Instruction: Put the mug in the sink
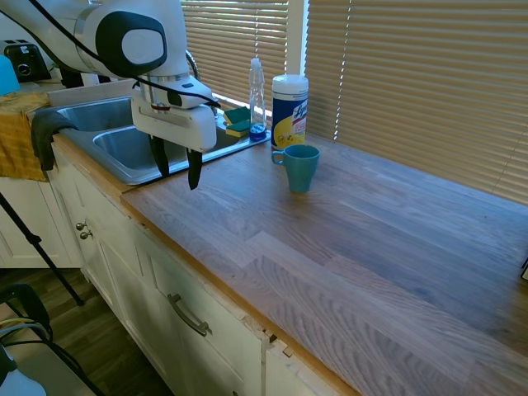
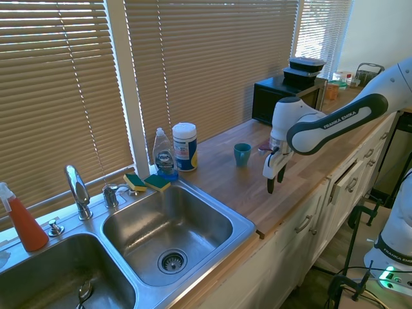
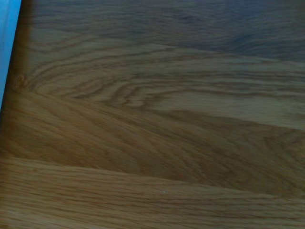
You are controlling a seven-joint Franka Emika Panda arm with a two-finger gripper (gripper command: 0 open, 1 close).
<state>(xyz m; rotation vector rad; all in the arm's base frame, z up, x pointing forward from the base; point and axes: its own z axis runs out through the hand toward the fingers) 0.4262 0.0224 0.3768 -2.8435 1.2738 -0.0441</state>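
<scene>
Kitchen setup: long wooden countertop [image 1: 355,239] with visible plank grain, running under windows covered by closed tan slat blinds [image 1: 429,74]. White cabinets [image 1: 198,330] with metal pull handles sit below the counter. Stainless double-basin sink [image 2: 212,222] is set into the wood, with a curved chrome faucet [image 2: 77,190] at the back between the basins; the nearer basin in the second exterior view is bare down to its drain. Mug [image 1: 301,167] stands upright on the counter, teal, handle toward the sink, wipes canister [image 1: 289,112] just behind it, apart from the sink. Clear dish soap bottle [image 1: 257,97] stands beside the canister at the sink's back corner, with two yellow-green sponges [image 2: 148,182] lying on the rim there. Red spray bottle [image 2: 22,222] stands at the far side of the sink. Yellow towel [image 1: 21,136] is draped over the counter edge beyond the sink. Black microwave [image 2: 286,96] sits at the far end of the counter with stacked dark containers on top. Gripper [image 1: 176,169] hangs fingers-down well above bare wood near the sink's edge, well short of the mug; fingers spread apart, nothing between them. Wrist view is only wood grain with a blue sliver at one edge.
</scene>
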